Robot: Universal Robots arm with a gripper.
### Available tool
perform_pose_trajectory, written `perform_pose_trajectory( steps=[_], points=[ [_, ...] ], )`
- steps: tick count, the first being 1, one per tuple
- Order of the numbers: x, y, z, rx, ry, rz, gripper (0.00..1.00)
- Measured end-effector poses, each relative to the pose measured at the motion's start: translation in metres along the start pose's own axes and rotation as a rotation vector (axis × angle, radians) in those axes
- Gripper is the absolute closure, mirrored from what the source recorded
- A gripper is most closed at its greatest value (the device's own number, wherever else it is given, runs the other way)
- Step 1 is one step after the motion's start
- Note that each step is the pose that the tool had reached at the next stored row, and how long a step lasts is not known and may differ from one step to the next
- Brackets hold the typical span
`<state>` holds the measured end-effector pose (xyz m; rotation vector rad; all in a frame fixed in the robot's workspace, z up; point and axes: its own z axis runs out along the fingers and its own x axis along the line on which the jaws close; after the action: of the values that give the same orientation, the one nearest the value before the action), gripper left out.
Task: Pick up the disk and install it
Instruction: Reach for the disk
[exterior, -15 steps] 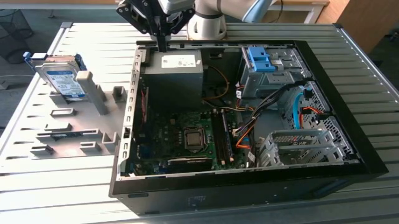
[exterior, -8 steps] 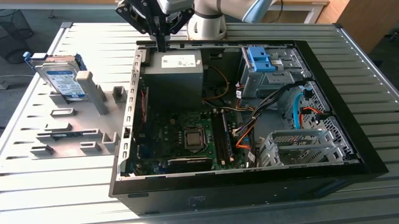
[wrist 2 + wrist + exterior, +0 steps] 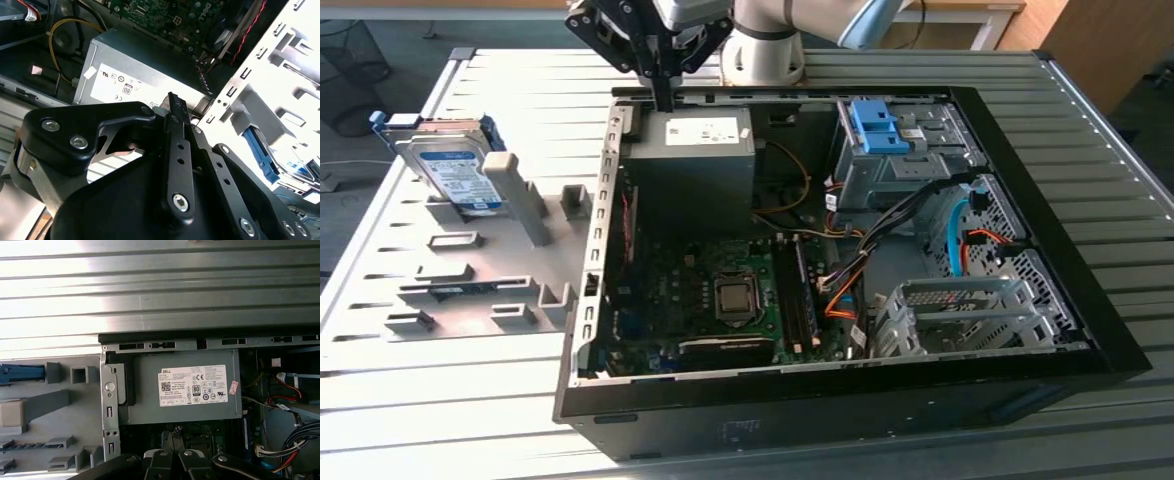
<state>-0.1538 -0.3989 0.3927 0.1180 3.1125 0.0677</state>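
A white sticker [image 3: 192, 385] full of tiny print is sitting on the grey box [image 3: 150, 395], right by the claw [image 3: 664, 100].

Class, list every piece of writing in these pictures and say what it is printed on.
White sticker on the grey box: "DELL" and "80", among fine print and symbols too small to quote reliably.
Label on the disk: white and blue, print too small to read.
Green circuit board: "DELL".
No other writing can be made out.
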Motion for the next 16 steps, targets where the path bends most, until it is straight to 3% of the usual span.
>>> perform_pose_trajectory(
  steps=[16],
  points=[
    [0.0045, -0.0004, 0.0000, 0.0000, 0.0000, 0.000, 0.89]
  ],
)
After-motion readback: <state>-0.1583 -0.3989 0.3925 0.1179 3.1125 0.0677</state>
